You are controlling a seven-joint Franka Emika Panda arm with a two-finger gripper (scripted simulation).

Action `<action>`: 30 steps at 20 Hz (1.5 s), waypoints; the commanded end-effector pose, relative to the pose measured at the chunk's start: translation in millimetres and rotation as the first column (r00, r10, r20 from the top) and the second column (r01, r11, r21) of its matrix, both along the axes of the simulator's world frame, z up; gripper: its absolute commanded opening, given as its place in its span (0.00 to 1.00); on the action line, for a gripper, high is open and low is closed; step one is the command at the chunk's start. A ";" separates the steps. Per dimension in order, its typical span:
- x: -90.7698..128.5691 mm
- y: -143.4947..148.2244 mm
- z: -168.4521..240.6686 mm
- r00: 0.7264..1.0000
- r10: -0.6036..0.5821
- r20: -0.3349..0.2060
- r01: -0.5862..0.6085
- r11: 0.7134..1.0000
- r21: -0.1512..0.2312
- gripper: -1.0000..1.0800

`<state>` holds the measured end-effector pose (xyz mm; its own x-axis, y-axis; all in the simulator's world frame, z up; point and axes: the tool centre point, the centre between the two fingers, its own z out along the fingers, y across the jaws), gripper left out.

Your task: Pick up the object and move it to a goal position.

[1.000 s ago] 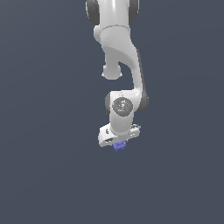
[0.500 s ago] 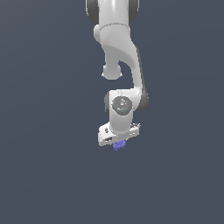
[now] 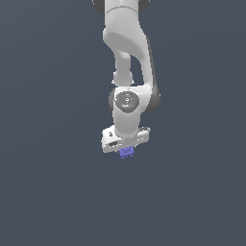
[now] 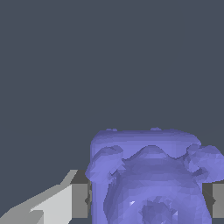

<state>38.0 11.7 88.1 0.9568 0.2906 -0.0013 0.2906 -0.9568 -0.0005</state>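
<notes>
The object (image 3: 127,152) is a small blue-purple lumpy block. In the exterior view it sticks out just below the white gripper (image 3: 126,150), which hangs from the arm near the middle of the picture. In the wrist view the object (image 4: 148,179) fills the space between the two fingers (image 4: 80,200), which press against both its sides. Part of a round ring mark shows on its near face. The gripper is shut on the object and holds it above the flat grey ground.
A plain dark grey surface (image 3: 48,192) spreads all around the arm. No other object, container or edge shows in either view.
The arm's lower part and the gripper with the object have shifted slightly toward the exterior view's left and turned a little. The object stays in the grip.
</notes>
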 end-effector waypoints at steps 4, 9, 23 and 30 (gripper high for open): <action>-14.4 -22.7 46.0 1.000 -0.001 0.001 0.001 1.000 0.000 0.00; -30.9 -48.0 98.2 1.000 -0.001 0.001 0.001 1.000 0.000 0.00; -77.1 -121.8 252.0 1.000 0.000 0.002 0.000 1.000 0.002 0.00; -96.7 -157.1 324.0 1.000 0.000 0.002 0.000 1.000 0.002 0.00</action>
